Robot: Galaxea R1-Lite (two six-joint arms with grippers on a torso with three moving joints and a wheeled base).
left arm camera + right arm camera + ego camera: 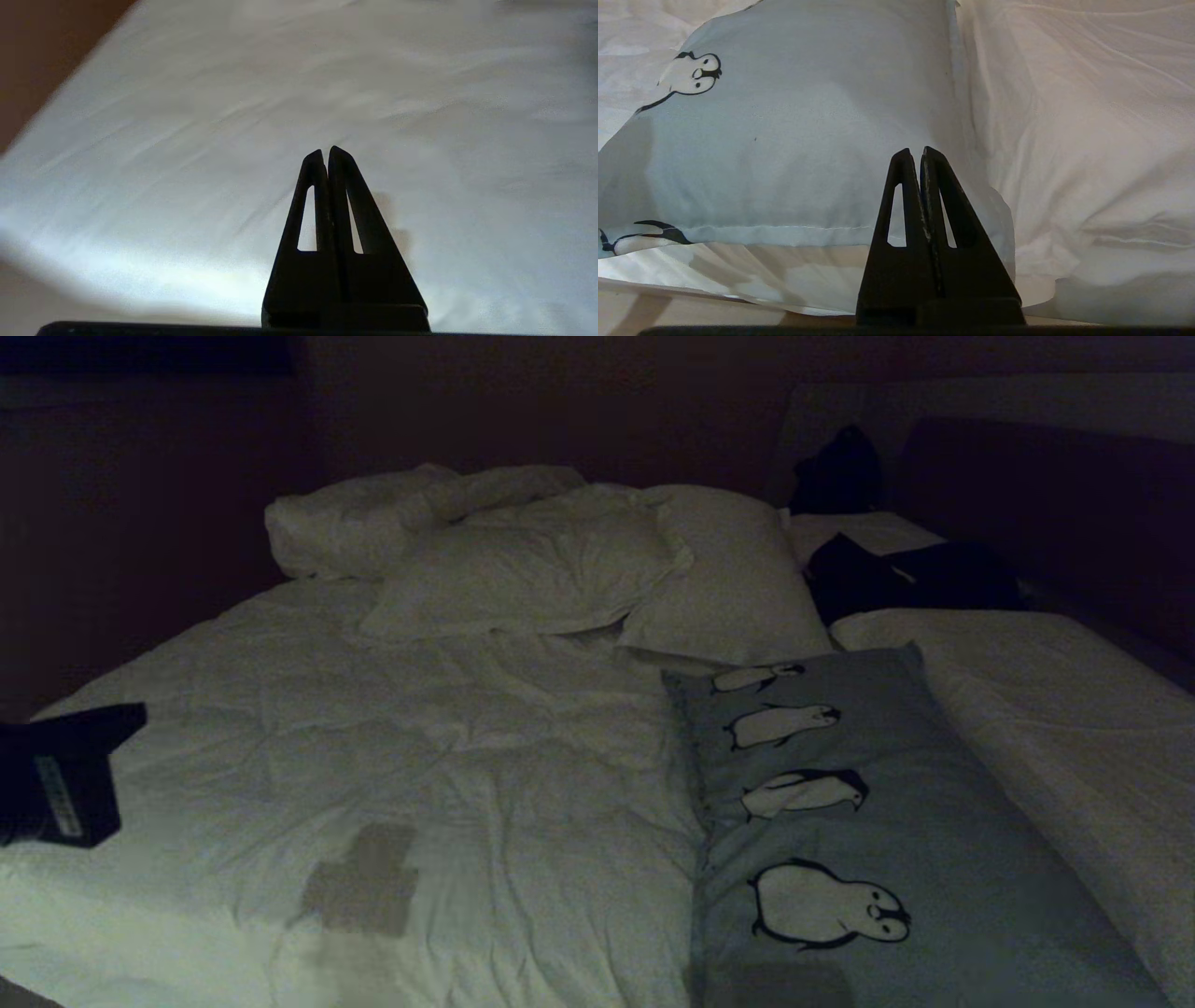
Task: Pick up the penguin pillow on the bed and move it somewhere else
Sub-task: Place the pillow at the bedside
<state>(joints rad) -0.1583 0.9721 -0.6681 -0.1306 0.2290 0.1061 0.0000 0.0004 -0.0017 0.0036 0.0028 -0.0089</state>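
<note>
The penguin pillow (868,821) lies on the bed (420,756) (right part); the left gripper (325,154), left of it, is closed and empty.

A rectangular light blue-grey fabric pillow printed with a row of black-and-white penguins (896,821) is lying flat on the right half of the wide bed covered by a rumpled white quilted duvet (420,756), its long side running from the near edge toward the head. It is resting just below two plain white pillows (597,569), and a long white fold of bedding is pressing along its right edge.
</note>
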